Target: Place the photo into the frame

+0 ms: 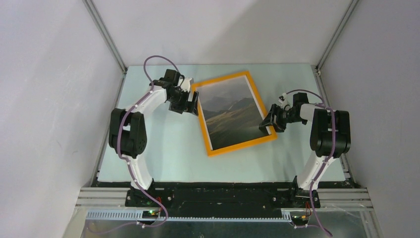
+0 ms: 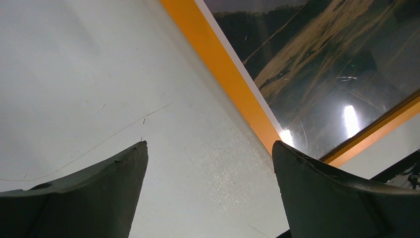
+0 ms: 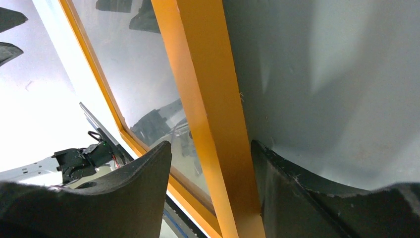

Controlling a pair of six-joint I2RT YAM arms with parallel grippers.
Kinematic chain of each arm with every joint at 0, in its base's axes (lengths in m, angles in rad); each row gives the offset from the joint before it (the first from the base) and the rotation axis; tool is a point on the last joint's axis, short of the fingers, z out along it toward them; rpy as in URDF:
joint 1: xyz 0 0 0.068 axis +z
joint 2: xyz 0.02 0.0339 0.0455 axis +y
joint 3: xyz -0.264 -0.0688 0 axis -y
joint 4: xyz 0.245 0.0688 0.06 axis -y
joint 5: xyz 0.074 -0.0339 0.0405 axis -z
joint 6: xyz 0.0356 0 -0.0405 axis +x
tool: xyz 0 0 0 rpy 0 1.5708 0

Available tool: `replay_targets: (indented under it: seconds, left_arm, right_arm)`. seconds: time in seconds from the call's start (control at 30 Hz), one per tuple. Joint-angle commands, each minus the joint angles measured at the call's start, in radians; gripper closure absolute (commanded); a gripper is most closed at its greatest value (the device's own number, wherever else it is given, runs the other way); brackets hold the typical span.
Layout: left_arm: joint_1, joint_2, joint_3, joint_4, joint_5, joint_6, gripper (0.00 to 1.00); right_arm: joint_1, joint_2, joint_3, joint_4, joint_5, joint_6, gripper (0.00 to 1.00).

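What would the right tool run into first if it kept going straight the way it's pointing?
The frame: its orange side rail lies between the right tool's open fingers, so it would likely meet that rail first, though depth is hard to judge.

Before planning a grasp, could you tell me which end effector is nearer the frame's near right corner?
Right. The right end effector straddles the frame by that corner; the left end effector sits at its far left corner.
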Motion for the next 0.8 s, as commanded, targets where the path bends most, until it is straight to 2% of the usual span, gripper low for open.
replay_targets:
  seconds: [0.0, 0.77]
  left_arm:
    - [0.008, -0.093, -0.015, 0.014, -0.017, 0.049, 0.00]
    - [0.021, -0.162, -0.047, 0.013, -0.074, 0.092, 0.00]
  right_arm:
    - [0.019, -0.050, -0.009, -0.044, 0.052, -0.037, 0.36]
    - [0.163, -0.195, -0.112, -0.008, 0.194, -0.034, 0.34]
